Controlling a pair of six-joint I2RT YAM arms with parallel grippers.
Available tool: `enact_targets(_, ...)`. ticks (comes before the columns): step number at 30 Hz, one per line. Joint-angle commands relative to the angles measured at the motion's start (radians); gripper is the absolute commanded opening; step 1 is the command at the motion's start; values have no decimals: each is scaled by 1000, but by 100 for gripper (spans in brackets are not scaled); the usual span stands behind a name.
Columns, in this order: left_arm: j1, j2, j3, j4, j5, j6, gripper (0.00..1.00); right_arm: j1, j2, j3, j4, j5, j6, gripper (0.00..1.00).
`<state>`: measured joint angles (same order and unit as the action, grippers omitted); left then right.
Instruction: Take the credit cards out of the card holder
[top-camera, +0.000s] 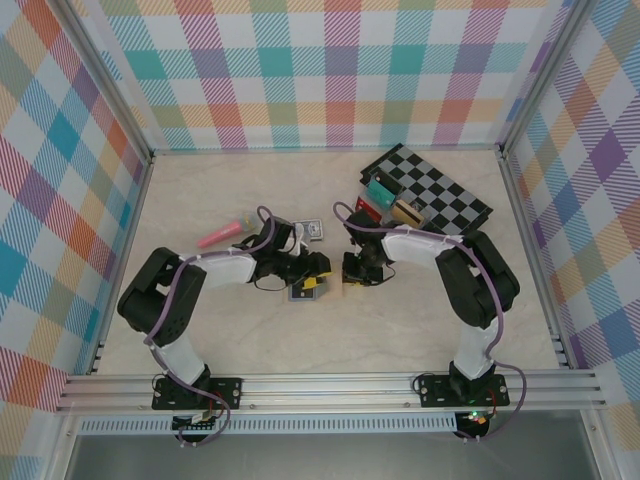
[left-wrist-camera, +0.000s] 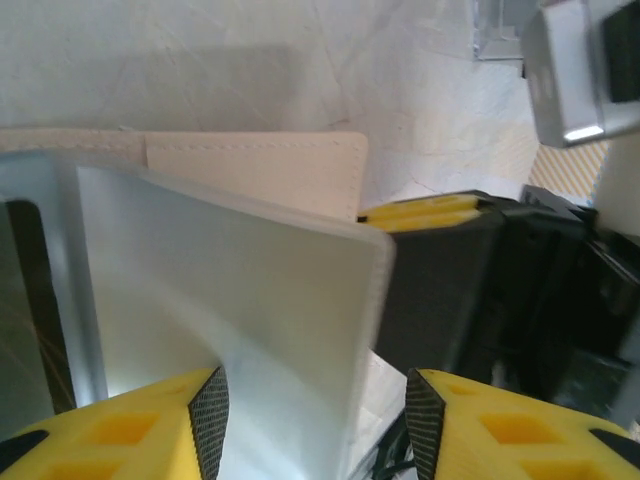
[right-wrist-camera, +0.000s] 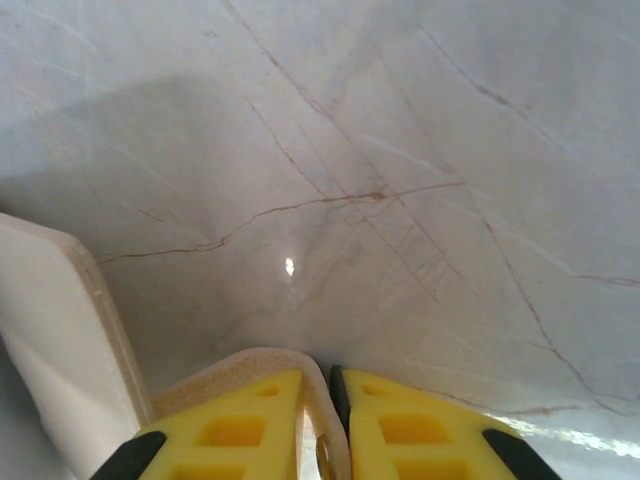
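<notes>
Two grippers meet at mid-table in the top external view. The left gripper (top-camera: 310, 274) and the right gripper (top-camera: 356, 272) face each other across the card holder (top-camera: 299, 292), which lies open on the table (top-camera: 200, 330). The holder sits under and just beside the left fingertips, and its far side reaches toward the right arm.

From the left wrist, the left gripper (left-wrist-camera: 317, 420) has its fingers apart. They straddle a pale blue-grey lining leaf (left-wrist-camera: 230, 300) of the card holder (left-wrist-camera: 255, 170). One pad touches the leaf and the other stands clear of its edge, so nothing is clamped. The tan outer panel lies flat beyond, with its long side running across the view. The right gripper (left-wrist-camera: 420, 212) comes in from the right at the holder's corner, its yellow tips almost together.

From the right wrist, the right gripper (right-wrist-camera: 325, 392) has its fingers nearly closed on a thin tan rim of the card holder (right-wrist-camera: 50, 320). The pinch looks light. The rest of the tan panel rises at the left edge.

I judge the dark card in the holder's blue-grey framed window to be a credit card. The pockets open toward the left arm, which is nearer. The coming pull likely runs along the holder's long side, away from the right gripper's hold.
</notes>
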<state>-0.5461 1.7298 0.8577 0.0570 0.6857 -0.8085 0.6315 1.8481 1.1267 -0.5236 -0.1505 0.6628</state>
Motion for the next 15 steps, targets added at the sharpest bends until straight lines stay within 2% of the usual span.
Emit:
enact_targets(1, -18, 37, 39, 28, -26, -16, 52, -10, -65, -33, 5, 11, 29, 22)
enact_targets(4, -34, 66, 85, -85, -67, 28, 52, -20, -134, -73, 29, 15, 39, 33)
enact_targets(6, -49, 72, 111, -152, -100, 70, 52, -25, -177, -89, 32, 32, 46, 35)
enact_targets(10, -58, 82, 125, -196, -133, 82, 50, -27, -224, -96, 32, 38, 42, 35)
enact_targets(15, -60, 104, 132, -215, -152, 86, 42, -27, -254, -107, 96, -32, 34, 31)
